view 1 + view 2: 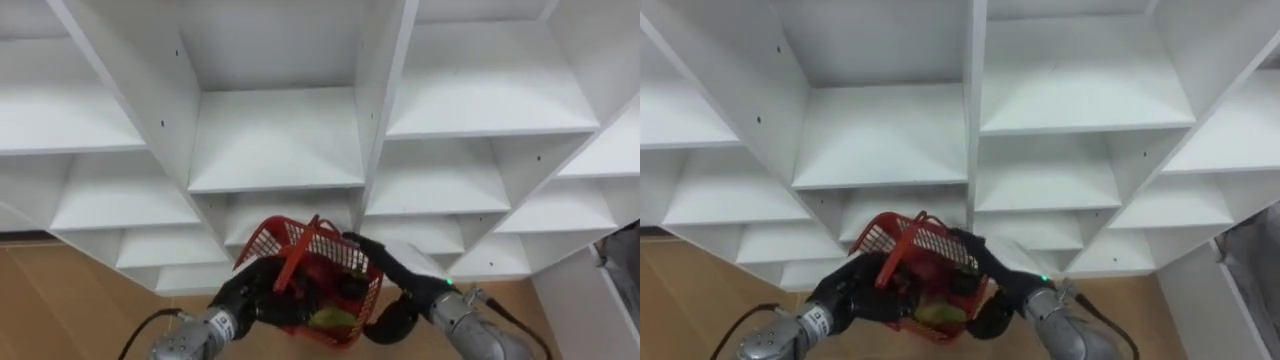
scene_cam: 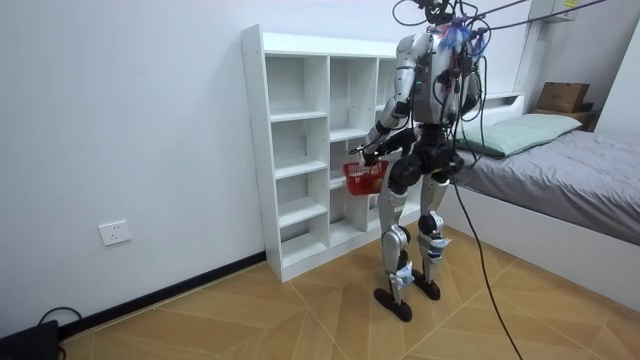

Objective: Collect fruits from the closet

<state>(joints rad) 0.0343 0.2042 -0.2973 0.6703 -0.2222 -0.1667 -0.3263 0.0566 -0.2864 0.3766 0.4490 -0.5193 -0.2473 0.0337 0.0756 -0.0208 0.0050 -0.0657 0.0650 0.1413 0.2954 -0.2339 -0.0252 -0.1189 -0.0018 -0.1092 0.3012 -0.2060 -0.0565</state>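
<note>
Inventory: one white closet; one red basket, fruit count unreadable; two hands, left robot hand and right robot hand; one bed; one cardboard box; one wall socket.

tilted red mesh basket with dark and yellow-green fruit inside, just before the white closet

Left and right eye views: taken from the robot's head, directed steeply downward and forward, close to the white shelf unit. The compartments are seen from above. A slight sideways offset is noted between the two, and the red basket is placed further left in the right eye view.

Room view: taken from well off, with the robot seen whole on the floor beside the bed.

Shelf unit and basket are shared by all views.
</note>
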